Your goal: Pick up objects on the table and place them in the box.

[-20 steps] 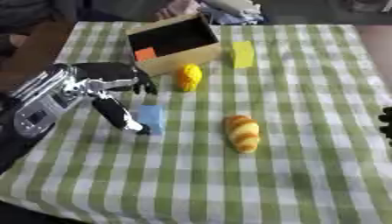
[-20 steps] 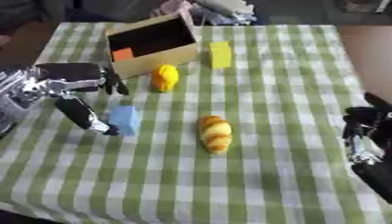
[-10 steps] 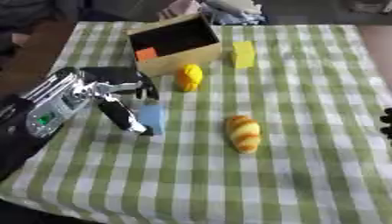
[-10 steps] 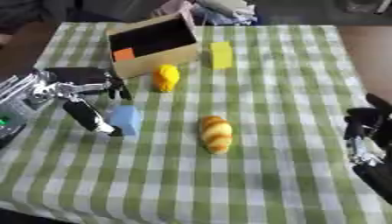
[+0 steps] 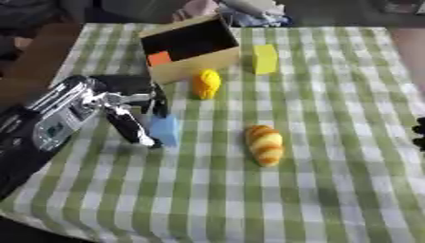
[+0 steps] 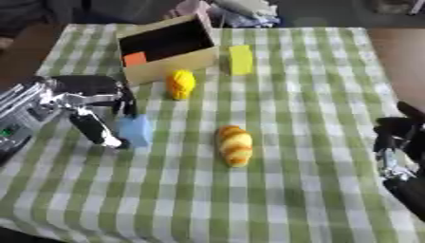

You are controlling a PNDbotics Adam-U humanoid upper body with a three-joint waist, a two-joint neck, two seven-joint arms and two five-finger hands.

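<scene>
1. Here the left hand (image 5: 124, 107) had its thumb and fingers spread apart around the blue block (image 5: 164, 130), which stood on the table between them, apparently not yet lifted.
2. The step looked like grasping; next the fingers would need to close, lift and carry it to the box (image 5: 189, 54), up and ahead of the hand.
3. The yellow toy (image 5: 205, 84) and bread (image 5: 265, 144) lay to its right.
4. The right hand (image 6: 397, 137) rested far right, fingers open, holding nothing.

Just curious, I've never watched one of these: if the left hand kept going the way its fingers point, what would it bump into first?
Most likely the blue block, which already sits between the thumb and fingers of the left hand. Whether they touch it is unclear.
</scene>
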